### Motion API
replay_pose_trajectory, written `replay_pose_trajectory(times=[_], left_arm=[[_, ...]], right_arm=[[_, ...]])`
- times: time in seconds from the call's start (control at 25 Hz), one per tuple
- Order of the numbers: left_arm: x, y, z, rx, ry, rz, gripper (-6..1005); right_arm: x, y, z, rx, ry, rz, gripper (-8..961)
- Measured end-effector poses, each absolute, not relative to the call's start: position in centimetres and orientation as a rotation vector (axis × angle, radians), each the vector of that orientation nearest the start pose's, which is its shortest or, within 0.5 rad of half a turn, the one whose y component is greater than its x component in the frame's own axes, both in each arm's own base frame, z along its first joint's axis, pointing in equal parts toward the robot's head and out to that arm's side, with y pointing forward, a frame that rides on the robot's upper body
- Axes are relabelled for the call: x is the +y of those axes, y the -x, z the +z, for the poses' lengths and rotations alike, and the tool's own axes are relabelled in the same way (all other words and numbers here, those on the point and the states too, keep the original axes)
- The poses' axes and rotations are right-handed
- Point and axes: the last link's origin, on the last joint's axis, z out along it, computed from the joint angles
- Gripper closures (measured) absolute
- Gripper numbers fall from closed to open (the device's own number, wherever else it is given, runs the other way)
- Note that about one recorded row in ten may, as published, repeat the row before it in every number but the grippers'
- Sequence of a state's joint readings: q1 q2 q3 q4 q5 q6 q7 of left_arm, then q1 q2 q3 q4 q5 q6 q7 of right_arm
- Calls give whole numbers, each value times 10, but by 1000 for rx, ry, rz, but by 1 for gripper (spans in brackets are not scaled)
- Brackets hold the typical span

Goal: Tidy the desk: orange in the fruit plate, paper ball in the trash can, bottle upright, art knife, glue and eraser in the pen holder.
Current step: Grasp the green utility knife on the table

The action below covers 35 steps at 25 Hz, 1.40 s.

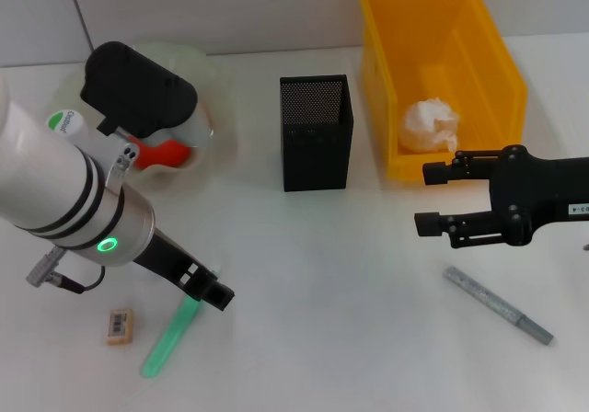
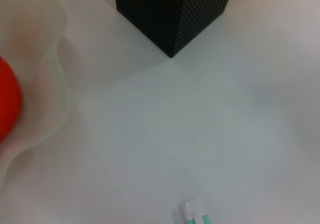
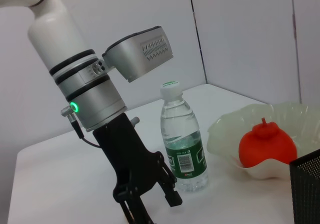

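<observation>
A translucent green glue stick (image 1: 168, 335) lies flat on the table at the front left, its white end (image 2: 196, 214) showing in the left wrist view. My left gripper (image 1: 213, 292) stands open at that stick's upper end, seen spread (image 3: 152, 209) in the right wrist view. The tan eraser (image 1: 120, 326) lies to the left of it. A grey art knife (image 1: 498, 304) lies at the front right. My right gripper (image 1: 431, 197) hovers open and empty in front of the yellow trash can (image 1: 502, 72), which holds the paper ball (image 1: 430, 125). The orange (image 1: 166, 153) sits in the fruit plate (image 3: 225, 134). The bottle (image 3: 182, 149) stands upright.
The black mesh pen holder (image 1: 316, 131) stands at mid-table between the plate and the trash can. My left arm hides most of the plate and bottle in the head view. White table surface stretches between the glue and the art knife.
</observation>
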State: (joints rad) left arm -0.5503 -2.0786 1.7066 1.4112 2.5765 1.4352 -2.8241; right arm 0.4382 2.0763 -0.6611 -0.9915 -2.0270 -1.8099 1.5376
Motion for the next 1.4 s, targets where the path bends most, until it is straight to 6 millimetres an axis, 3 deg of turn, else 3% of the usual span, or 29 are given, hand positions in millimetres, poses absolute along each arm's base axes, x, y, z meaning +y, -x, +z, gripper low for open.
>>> replay_pose_trajectory(times=[0.6,1.4], left_arm=[[323,136,-63,-778,2612,635,198],[332,143,-62,-759,2561,751,199]], right_arm=[[308,-254,56,545,2787,658,189],[310,-254,52,556,2787,663,189]])
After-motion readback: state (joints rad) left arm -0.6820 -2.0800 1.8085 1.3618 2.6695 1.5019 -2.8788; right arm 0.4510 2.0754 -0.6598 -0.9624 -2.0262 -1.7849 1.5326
